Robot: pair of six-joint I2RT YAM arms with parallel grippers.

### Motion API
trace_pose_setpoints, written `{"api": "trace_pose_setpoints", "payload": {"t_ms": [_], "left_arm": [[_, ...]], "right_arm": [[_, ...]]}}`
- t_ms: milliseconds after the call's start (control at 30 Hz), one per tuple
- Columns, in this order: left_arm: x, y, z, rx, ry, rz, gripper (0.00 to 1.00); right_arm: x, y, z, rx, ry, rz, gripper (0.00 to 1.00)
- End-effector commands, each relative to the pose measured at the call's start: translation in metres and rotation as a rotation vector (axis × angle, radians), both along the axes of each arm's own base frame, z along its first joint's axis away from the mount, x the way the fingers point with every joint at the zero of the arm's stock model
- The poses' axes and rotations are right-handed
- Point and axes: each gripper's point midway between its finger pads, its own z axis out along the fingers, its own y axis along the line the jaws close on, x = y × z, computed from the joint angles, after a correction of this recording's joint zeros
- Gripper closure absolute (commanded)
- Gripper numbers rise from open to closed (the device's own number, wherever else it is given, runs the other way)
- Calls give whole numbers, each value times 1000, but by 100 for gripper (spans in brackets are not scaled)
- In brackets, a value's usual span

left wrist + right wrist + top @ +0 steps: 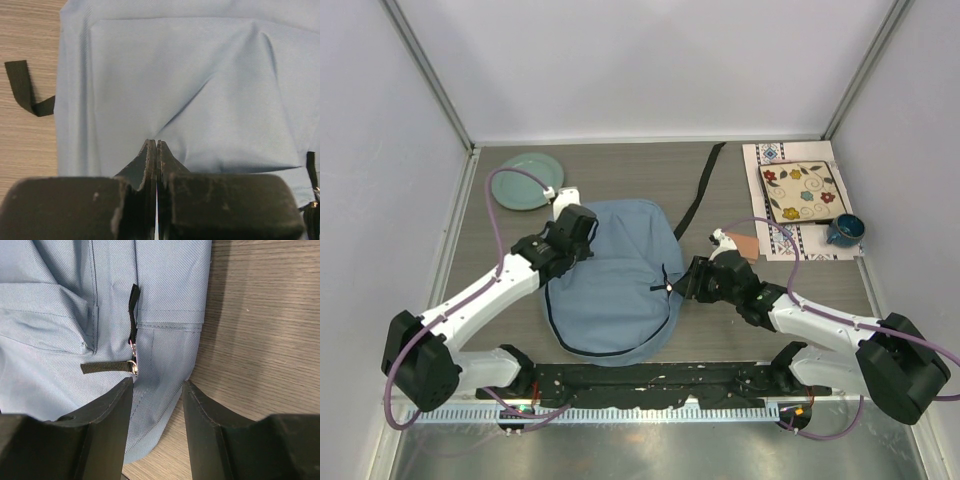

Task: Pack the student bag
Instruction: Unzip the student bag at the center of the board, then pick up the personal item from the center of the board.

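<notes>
The student bag (pixel 615 285), a light blue-grey backpack, lies flat in the middle of the table. My left gripper (pixel 582 232) rests on its upper left part. In the left wrist view its jaws are shut, and the bag's fabric (pixel 200 85) creases towards the fingertips (pixel 157 143) as if pinched there. My right gripper (pixel 682 285) is at the bag's right edge. It stands open (pixel 157 382), with the bag's edge (pixel 165 340) lying between its fingers, unclamped. Two black zipper pulls (pixel 107 367) lie just ahead of its left finger.
A green plate (pixel 525 182) sits at the back left. At the back right are a flower-patterned square plate (pixel 800 192) on a placemat (pixel 775 160), a blue mug (pixel 844 230) and a small brown piece (pixel 748 245). A black strap (pixel 700 190) trails from the bag's top.
</notes>
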Motion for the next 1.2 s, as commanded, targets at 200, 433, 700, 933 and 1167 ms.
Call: {"api": "trace_pose_setpoints", "payload": {"t_ms": [200, 433, 700, 933, 1167], "left_arm": [[-12, 42, -20, 84, 31, 157, 100], [-20, 49, -41, 74, 78, 195, 95], [-23, 56, -39, 86, 91, 221, 50], [-27, 59, -16, 38, 38, 228, 24], [-32, 54, 20, -71, -54, 196, 9]], "right_arm": [[5, 1, 10, 16, -37, -11, 51], [6, 1, 13, 20, -42, -11, 51], [19, -13, 29, -15, -82, -84, 35], [39, -42, 51, -44, -122, -184, 24], [69, -104, 51, -181, -109, -392, 20]]}}
